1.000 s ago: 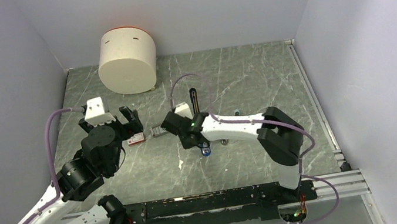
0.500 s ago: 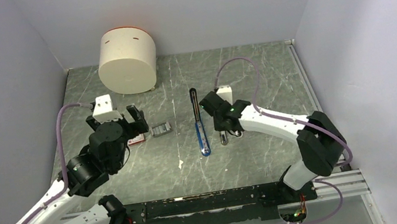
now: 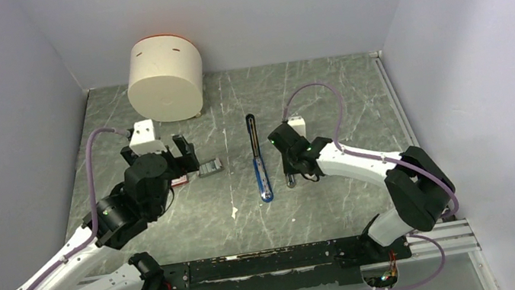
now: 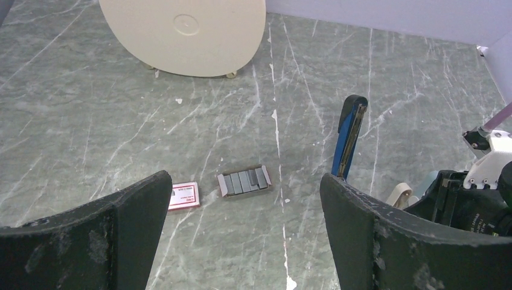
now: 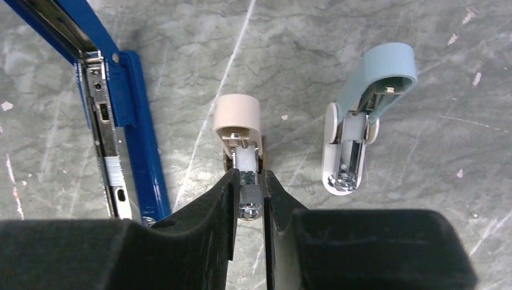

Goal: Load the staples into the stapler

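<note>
The left gripper (image 4: 244,208) hangs wide open over the red staple box (image 4: 184,196) and the grey staple block (image 4: 244,181) just beside it; a careless pinch could crumble the block. The stapler (image 4: 348,136) lies mid-table, opened with its top arm raised, blue, silver channel exposed. The right gripper (image 5: 249,202) pinches a small grey strip of staples, risking dragging it against the stapler.

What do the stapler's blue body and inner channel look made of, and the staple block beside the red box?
Stapler: blue body looks like smooth moulded plastic, evenly coloured with a slight sheen. Inner channel: bare silvery metal, with punched slots and glints. Staple block: dull grey metal strips side by side, probably steel.
</note>
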### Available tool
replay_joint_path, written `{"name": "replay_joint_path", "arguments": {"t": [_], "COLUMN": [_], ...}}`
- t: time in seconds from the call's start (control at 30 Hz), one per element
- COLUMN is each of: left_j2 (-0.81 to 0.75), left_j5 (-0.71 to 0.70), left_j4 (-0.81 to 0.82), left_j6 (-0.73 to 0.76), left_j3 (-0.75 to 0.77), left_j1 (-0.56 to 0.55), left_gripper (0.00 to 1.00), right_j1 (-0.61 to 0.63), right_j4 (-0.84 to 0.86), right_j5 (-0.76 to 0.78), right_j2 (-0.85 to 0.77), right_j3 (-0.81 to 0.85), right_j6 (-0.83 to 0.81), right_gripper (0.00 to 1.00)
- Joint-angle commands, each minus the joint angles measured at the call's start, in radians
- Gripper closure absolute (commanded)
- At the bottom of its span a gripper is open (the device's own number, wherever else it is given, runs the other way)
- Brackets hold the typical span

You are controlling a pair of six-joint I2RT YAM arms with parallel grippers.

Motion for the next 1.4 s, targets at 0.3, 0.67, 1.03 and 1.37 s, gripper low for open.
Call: {"name": "replay_joint_path", "arguments": {"t": [0.3,0.67,1.03,1.37], "left_j2": [0.007,0.007,-0.001,-0.001], "left_j5": [0.022,0.022,0.022,0.019], "left_j4": [0.043,0.043,0.037,0.035], "left_j6": [-0.01,-0.012,-0.005,-0.013], "left_j3": [0.016,0.015,0.016,0.013], "left_j1": [0.007,0.007,0.007,0.007], "left_gripper": [0.03,0.03,0.03,0.03], "right_j1": [-0.006,-0.007,-0.005,-0.005], "right_j4": [0.086,0.093,0.104,0.111], "right_j5": [-0.036,-0.042,-0.045,-0.05], "right_j2": [0.006,0.007,0.004,0.017], "right_j3": [-0.042,-0.06,-0.066,-0.075], "right_j6": [-0.024,-0.026,-0.038,-0.038], "right_gripper": [0.77,0.77,0.77,0.77]}}
